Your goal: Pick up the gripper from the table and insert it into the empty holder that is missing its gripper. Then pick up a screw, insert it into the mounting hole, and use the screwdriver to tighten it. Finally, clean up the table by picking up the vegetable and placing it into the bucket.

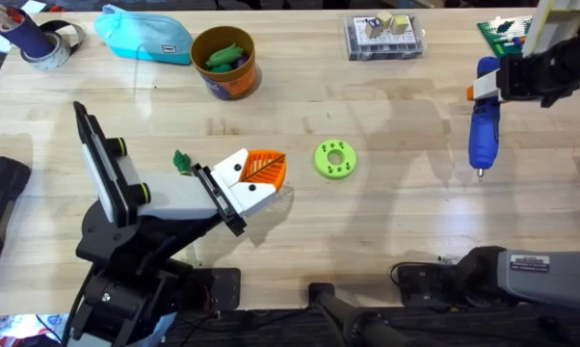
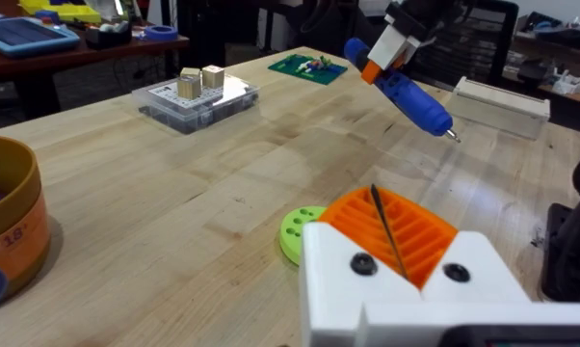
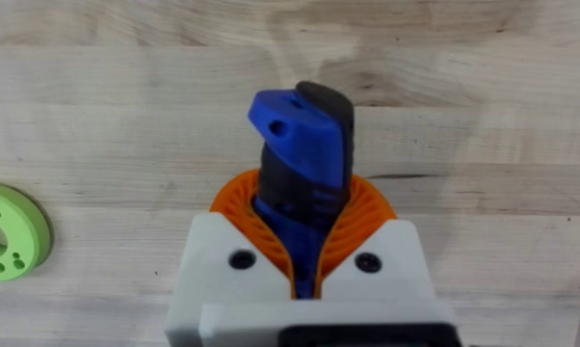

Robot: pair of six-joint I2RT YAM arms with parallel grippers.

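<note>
The holder [image 1: 179, 198] is the white wedge body of my left gripper [image 1: 273, 169], held well above the table. The orange ribbed gripper finger [image 1: 259, 172] sits in its front end. In the left wrist view the orange fingers [image 2: 430, 236] stand shut together, with two black screw heads [image 2: 362, 262] in the white base. My right gripper [image 1: 483, 89] is shut on the blue screwdriver [image 1: 483, 135] [image 3: 304, 145], held tilted in the air at the far right, tip down [image 2: 410, 96]. A dark-green vegetable [image 1: 182, 161] lies beside the holder. The orange-brown bucket [image 1: 234, 82] holds green pieces.
A lime-green disc [image 1: 334, 159] lies just beyond the left fingers. At the back stand a clear parts box [image 1: 384, 37], a light-blue pouch [image 1: 145, 37], a navy cylinder [image 1: 35, 40] and a green board [image 1: 507, 34]. Bare wood lies between disc and screwdriver.
</note>
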